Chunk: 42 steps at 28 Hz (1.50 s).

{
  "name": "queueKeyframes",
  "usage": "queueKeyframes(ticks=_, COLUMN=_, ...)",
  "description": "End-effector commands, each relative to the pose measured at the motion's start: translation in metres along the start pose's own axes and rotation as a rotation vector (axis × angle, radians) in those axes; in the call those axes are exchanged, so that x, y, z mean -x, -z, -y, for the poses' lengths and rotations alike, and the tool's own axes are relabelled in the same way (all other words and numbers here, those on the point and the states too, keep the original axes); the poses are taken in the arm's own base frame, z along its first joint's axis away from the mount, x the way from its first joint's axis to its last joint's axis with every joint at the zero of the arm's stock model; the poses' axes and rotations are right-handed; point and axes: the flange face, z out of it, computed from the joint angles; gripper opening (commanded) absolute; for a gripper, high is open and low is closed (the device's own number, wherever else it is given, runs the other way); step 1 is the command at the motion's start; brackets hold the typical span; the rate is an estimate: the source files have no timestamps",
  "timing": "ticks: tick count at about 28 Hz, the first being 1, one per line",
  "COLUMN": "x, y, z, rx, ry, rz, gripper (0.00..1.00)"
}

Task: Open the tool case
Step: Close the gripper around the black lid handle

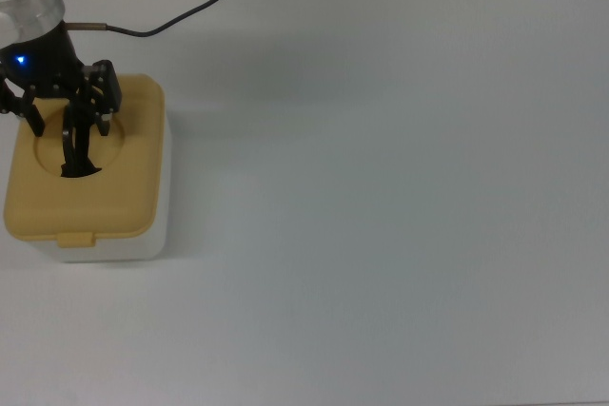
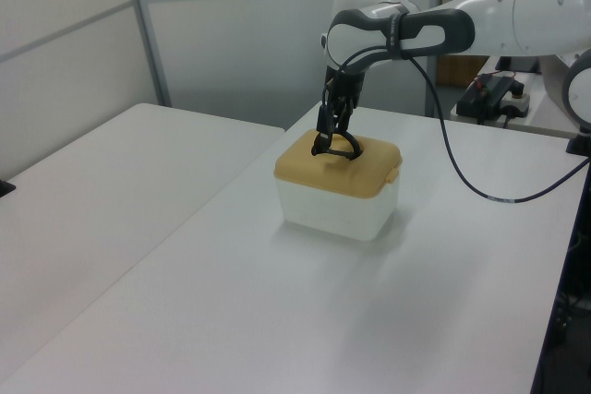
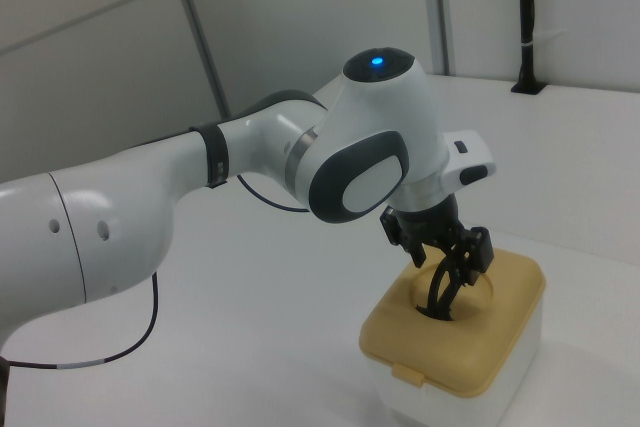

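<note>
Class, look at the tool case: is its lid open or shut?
Shut. The yellow lid sits flat on the white tool case; only its black handle stands raised.

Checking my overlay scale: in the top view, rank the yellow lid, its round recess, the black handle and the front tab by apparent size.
1. Yellow lid, largest.
2. Round recess, well inside the lid, partly covered by the gripper.
3. Black handle, raised upright, so it looks narrow from above.
4. Front tab, looks smallest.

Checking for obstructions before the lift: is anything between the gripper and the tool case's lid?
Only the raised black handle, standing between the gripper and the tool case lid in the left view.
</note>
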Motion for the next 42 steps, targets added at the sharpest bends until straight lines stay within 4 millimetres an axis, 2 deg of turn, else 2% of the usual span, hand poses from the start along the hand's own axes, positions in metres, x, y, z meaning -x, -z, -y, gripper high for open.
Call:
queueKeyframes(ticks=1, x=0.005, y=-0.004, z=0.003, rx=-0.006, ry=-0.021, rz=0.003, gripper=0.6)
queueKeyframes(ticks=5, x=0.005, y=-0.003, z=0.003, rx=-0.006, ry=-0.021, rz=0.003, gripper=0.4)
queueKeyframes(ticks=6, x=0.005, y=-0.002, z=0.003, rx=-0.006, ry=-0.021, rz=0.004, gripper=0.32)
queueKeyframes(ticks=18, x=0.004, y=0.005, z=0.002, rx=0.0, ry=-0.019, rz=-0.004, gripper=0.27)
queueKeyframes(ticks=24, x=0.005, y=0.006, z=0.002, rx=-0.002, ry=-0.017, rz=0.002, gripper=0.0)
queueKeyframes(ticks=36, x=0.005, y=0.007, z=0.002, rx=-0.002, ry=-0.017, rz=0.0, gripper=0.0)
queueKeyframes(ticks=42, x=0.006, y=0.015, z=0.004, rx=-0.008, ry=-0.016, rz=0.009, gripper=0.0)
